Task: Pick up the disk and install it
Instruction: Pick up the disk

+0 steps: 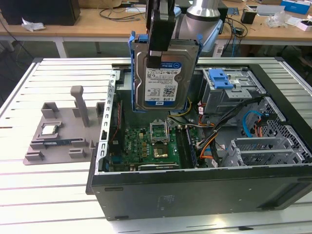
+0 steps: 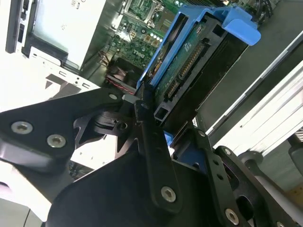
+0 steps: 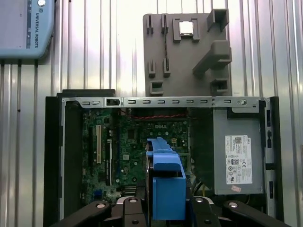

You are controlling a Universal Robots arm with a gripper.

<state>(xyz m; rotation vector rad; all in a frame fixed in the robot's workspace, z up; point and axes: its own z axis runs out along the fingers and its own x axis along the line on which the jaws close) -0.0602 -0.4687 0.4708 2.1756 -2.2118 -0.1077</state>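
the gripper (image 1: 156, 59) is found clamped on the disk (image 1: 165, 80), with one black finger (image 1: 157, 46) laid down over the labelled face and the opposite finger hidden behind it. in the second wrist view the fingers (image 2: 147, 124) are seen pressed against the blue bracket at one edge of the disk (image 2: 191, 66). the disk is held upright in the air, its label turned toward the exterior camera and no part of it seated. directly below the gripper the open computer case (image 1: 195, 195) is noted, with the green motherboard (image 1: 146, 144) exposed under the disk. a grey metal cage (image 1: 234, 95) with a blue latch (image 1: 219, 78) is recorded inside the case, beside the gripper toward the exterior view's right. outside the case, on the slatted metal table (image 1: 48, 195) toward the exterior view's left, a grey fixture (image 1: 61, 139) carrying a small square chip (image 1: 50, 129) is observed.
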